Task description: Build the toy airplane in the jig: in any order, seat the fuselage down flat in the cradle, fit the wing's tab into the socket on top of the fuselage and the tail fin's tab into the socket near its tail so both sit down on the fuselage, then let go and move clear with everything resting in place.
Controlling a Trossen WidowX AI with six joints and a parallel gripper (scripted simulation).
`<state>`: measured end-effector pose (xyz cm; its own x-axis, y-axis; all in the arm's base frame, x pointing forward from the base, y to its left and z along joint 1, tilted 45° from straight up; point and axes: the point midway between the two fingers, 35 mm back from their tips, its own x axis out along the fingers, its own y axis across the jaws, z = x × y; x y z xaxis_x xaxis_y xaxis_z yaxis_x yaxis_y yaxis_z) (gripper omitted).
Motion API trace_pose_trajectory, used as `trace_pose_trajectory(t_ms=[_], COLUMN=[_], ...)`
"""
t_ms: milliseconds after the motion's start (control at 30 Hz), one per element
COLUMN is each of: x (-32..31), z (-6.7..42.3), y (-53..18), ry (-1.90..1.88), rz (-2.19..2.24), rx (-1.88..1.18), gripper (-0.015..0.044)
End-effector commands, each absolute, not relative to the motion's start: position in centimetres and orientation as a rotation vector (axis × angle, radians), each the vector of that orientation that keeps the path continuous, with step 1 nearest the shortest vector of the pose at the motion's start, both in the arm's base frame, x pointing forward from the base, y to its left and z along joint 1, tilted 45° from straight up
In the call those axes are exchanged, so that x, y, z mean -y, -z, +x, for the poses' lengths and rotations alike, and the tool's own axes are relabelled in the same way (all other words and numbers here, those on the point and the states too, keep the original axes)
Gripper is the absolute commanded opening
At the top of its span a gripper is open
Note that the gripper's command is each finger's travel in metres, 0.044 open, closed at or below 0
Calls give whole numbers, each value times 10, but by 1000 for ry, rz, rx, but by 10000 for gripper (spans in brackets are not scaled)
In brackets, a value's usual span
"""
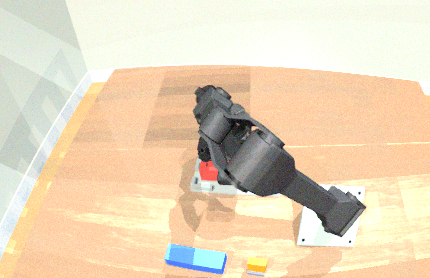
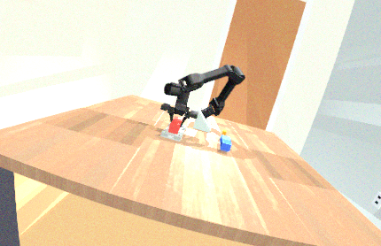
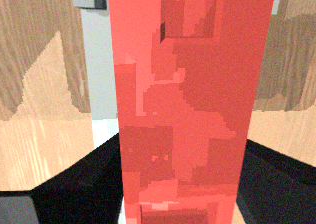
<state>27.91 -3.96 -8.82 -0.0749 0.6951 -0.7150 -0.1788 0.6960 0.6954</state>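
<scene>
The red fuselage is between the fingers of my gripper, which is shut on its sides. It is over the pale grey cradle, roughly lined up along it. Whether it sits flat on the cradle floor is hidden. Two sockets show in its top in the wrist view, with nothing in them. The blue wing lies on the table, away from the gripper. The small yellow tail fin is beside it.
The arm's white base plate is to the right of the cradle in the top view. The arm reaches from it over the cradle and hides much of it. The wooden table carries everything.
</scene>
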Motion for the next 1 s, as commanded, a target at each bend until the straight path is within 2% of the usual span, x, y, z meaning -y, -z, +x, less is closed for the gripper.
trace_pose_trajectory(t_ms=[0,467,700,967], x=[40,40,42,115], z=[279,279,280,286], y=[88,88,86,12], ry=[-763,-763,-763,-757], rz=[449,449,449,456], rx=[-1480,-1480,-1480,-1479], gripper=[70,437,440,440])
